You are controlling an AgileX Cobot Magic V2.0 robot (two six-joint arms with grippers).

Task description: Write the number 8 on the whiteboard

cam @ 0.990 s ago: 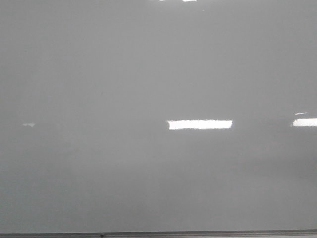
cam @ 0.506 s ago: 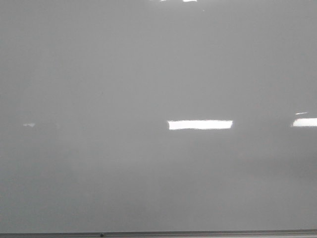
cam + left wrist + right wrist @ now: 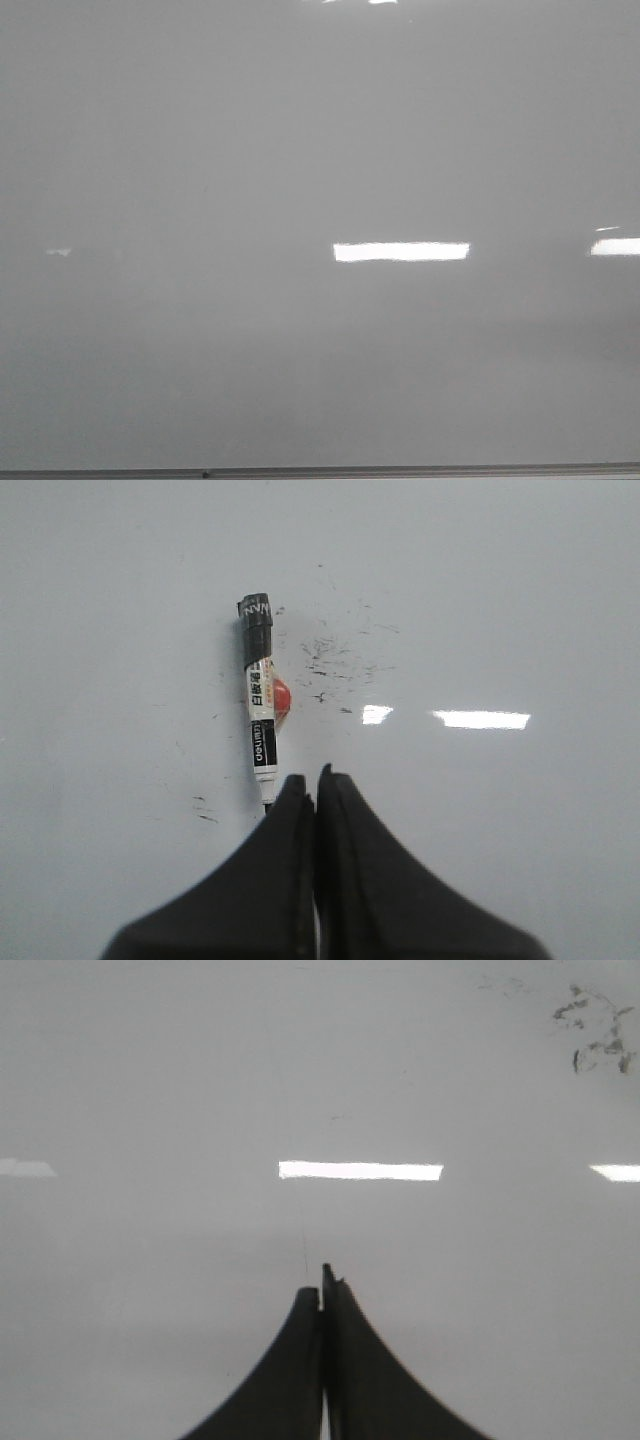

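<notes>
Whiteboard (image 3: 300,150): glossy pale grey, fills the front view; thin grey frame edge (image 3: 400,471) along the bottom; no number 8 visible on it.
Left hand (image 3: 316,785): clenched, fingers pressed together, grasping nothing.
Right hand (image 3: 322,1285): clenched likewise, grasping nothing.
Whiteboard marker (image 3: 259,695): black cap, white labelled barrel, upright against the whiteboard just beyond the left fingertips.
Black ink smudges (image 3: 335,660): scattered beside the marker

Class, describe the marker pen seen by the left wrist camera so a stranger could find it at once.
Start from the whiteboard, the pale glossy surface filling the left wrist view. Just past the shut left pincer is the marker, next to a patch of black smudges. It is the only pen there: a slim white labelled barrel with a black cap and a red spot beside it.
</notes>
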